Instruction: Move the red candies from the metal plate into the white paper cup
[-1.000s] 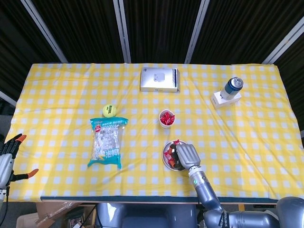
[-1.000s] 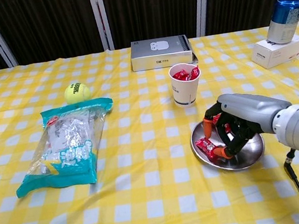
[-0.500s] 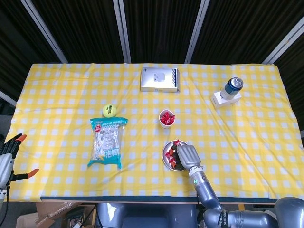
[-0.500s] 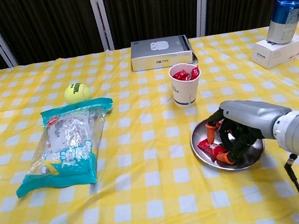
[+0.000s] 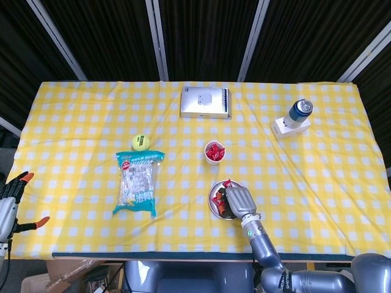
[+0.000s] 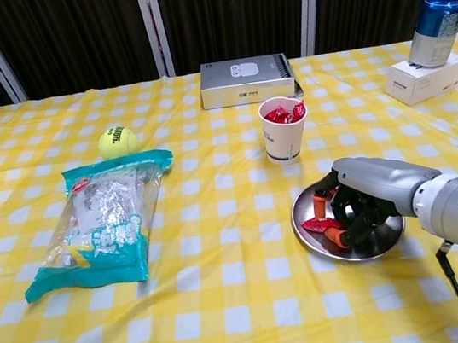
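The metal plate (image 6: pixel 373 248) lies on the yellow checked cloth, just in front of the white paper cup (image 6: pixel 285 134), which holds several red candies. My right hand (image 6: pixel 371 190) lies in the plate with its fingers curled down and inward, pinching a red candy (image 6: pixel 314 226) at the plate's left side. From the head view the right hand (image 5: pixel 239 200) covers most of the plate (image 5: pixel 212 205), one red candy (image 5: pixel 226 183) shows at the far rim, and the cup (image 5: pixel 214 152) stands beyond. My left hand (image 5: pixel 11 202) hangs off the table's left edge, fingers apart and empty.
A clear snack bag (image 6: pixel 106 217) and a tennis ball (image 6: pixel 118 141) lie to the left. A white box (image 6: pixel 247 80) sits behind the cup. A blue can (image 6: pixel 439 16) stands on a small white box (image 6: pixel 425 77) at the far right.
My right hand's fingers have curled tighter into the plate and closed on the red candy at its left side. The left hand has not moved.
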Robot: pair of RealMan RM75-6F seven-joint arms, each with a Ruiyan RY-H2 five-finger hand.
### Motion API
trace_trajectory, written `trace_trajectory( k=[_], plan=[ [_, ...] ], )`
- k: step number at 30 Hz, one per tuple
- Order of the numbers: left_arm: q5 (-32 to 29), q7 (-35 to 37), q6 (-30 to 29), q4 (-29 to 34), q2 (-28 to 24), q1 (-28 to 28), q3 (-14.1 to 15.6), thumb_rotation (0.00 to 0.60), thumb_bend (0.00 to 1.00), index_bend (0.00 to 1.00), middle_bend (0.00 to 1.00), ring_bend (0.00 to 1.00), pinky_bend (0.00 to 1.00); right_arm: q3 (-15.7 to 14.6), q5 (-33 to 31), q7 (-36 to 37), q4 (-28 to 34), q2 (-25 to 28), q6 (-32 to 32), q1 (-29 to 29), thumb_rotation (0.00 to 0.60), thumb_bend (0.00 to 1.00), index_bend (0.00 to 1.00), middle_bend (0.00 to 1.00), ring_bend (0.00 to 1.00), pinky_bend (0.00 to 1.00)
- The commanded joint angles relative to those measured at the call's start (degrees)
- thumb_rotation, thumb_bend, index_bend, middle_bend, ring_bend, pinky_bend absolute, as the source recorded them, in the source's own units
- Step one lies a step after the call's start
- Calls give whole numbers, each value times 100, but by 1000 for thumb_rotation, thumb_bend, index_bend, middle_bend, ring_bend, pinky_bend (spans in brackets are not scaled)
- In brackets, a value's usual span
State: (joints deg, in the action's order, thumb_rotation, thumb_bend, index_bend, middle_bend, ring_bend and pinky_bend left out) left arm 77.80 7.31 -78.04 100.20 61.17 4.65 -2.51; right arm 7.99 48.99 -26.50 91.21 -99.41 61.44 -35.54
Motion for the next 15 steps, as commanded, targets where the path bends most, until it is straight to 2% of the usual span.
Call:
trace_trajectory(
  k=[1, 9, 15],
  plan=[
    [-1, 13, -2, -8, 0, -3, 0, 600, 10, 0, 0, 0, 0, 22, 25, 6, 43, 33, 20, 3, 600, 513, 515, 688, 749, 910],
    [-16, 4, 4, 16, 0, 2, -9, 600, 9, 0, 0, 0, 0, 188, 98, -14, 362, 285, 152, -2, 600, 514, 516, 688, 750, 910],
    [-28, 20, 16, 44, -11, 5, -12, 600, 10, 0, 0, 0, 0, 515, 57, -85, 684, 679, 304, -60, 600, 514, 516, 688, 749, 910]
  ],
)
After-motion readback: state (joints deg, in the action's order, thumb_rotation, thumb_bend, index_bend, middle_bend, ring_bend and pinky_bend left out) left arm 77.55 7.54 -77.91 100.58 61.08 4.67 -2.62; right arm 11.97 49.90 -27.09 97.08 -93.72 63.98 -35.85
